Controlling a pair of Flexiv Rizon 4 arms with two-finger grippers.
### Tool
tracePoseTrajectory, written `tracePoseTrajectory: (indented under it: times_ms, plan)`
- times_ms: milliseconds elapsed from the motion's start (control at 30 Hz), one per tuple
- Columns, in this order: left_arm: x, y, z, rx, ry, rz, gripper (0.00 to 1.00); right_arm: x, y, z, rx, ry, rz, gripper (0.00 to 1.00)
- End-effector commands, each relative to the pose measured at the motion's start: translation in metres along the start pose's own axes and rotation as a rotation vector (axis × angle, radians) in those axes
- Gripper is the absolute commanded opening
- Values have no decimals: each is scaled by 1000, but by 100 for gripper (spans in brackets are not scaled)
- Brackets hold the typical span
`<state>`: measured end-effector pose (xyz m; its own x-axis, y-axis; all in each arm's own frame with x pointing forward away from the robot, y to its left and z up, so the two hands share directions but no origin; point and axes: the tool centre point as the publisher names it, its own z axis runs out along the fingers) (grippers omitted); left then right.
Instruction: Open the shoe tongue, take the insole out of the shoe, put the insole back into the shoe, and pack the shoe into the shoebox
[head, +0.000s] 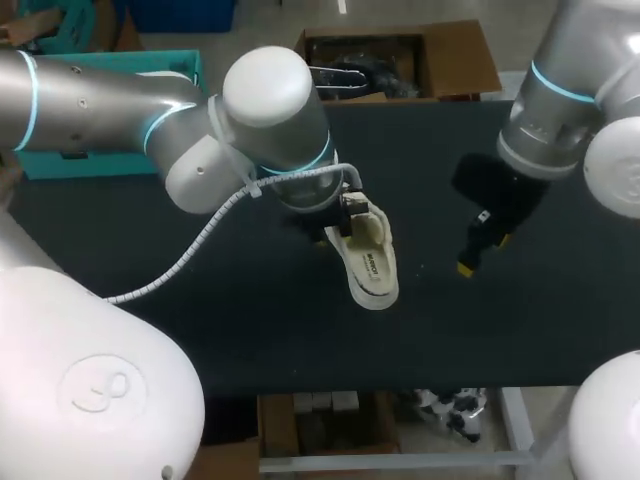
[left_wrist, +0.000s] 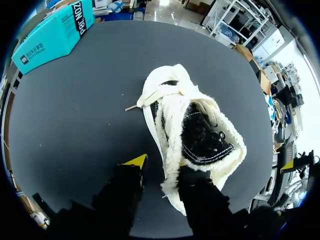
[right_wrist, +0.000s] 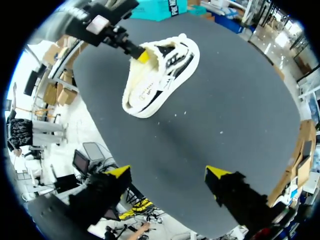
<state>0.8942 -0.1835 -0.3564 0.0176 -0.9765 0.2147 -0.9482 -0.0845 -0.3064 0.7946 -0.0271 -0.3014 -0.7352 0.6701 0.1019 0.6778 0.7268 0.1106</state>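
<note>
So the shoe (head: 372, 262) sits upright on its sole about mid-table (head: 250, 330), which is matte black. Its opening, with the smooth cream insole inside, is turned up toward the head camera. Up close it's fuzzy: a thick fleecy cream trim runs round the opening (left_wrist: 200, 125), the tongue is black with pale stitching, and a thin lace end trails onto the table beside it.

The left gripper (head: 350, 212) is at the shoe's tongue end and is closing on the collar wall. One finger is down inside the opening, and the yellow-tipped one (left_wrist: 140, 161) is outside the fleece.

The right gripper (head: 485, 252) hovers well off to the shoe's other side with its fingers spread wide, holding nothing (right_wrist: 170, 175).

The teal shoebox (left_wrist: 52, 35), boxy and open, sits well apart from the shoe at the table's edge.
</note>
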Motion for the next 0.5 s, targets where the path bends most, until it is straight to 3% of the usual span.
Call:
tracePoseTrajectory:
  times_ms: [33, 233, 400, 500]
  plan:
    - [3, 0, -1, -6, 10, 9, 0, 0, 0, 0, 2, -2, 0, 100]
    - [7, 0, -8, 4, 13, 11, 0, 0, 0, 0, 2, -2, 0, 100]
    - [15, 0, -22, 24, 56, 102, 0, 0, 0, 0, 2, -2, 0, 100]
    - [17, 0, -32, 33, 96, 199, 0, -2, 6, -11, 26, -46, -132, 100]
